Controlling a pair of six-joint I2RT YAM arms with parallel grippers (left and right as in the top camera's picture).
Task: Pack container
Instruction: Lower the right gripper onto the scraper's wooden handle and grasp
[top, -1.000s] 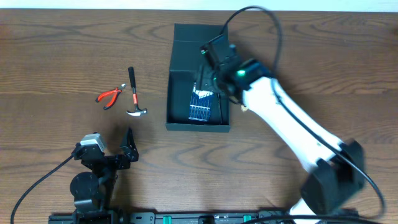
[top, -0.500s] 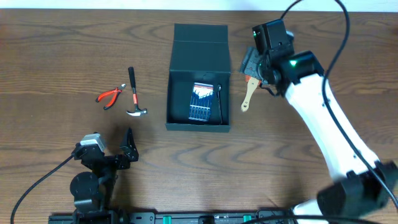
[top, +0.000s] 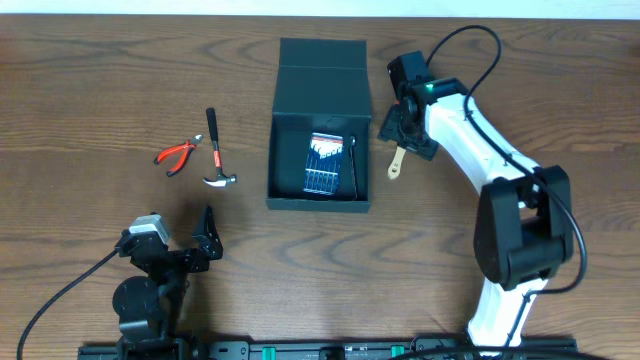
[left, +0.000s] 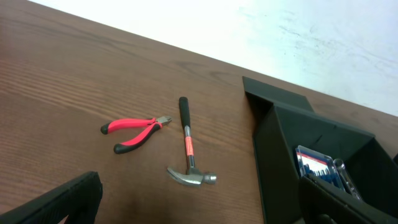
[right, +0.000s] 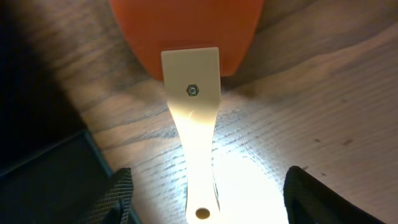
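The box (top: 320, 203) sits open at the middle of the bench (top: 90, 80), its hinged lid (top: 322, 75) folded back toward 12 o'clock. Inside lie a blue packet of bits (top: 322, 163) and, just beside it at 3 o'clock, a small wrench (top: 353, 165).

At 3 o'clock from the box, close to its wall, a scraper (top: 397, 162) lies flat. The right end effector (top: 405, 125) hangs low over it. In the wrist view its two fingers (right: 118, 196) are spread wide, one on each side of the cream handle (right: 189, 124), and have hold of nothing. At 9 o'clock, well apart from the box, lie a hammer (top: 215, 150) and red pliers (top: 175, 155). The left end effector (top: 207, 238) is parked near 7 o'clock, jaws apart and empty.

The box looks like matte card, so it is probably light and fairly stiff in the walls, and a sideways knock would likely slide it across the wood. Tools are best lowered in rather than dropped. When it is time to close the box, the free edge of the lid at 12 o'clock looks like the best place to hold, as a pinch on a thin side wall could bend it. The scraper handle is narrow and hard, and should be gripped across its width at mid-length.
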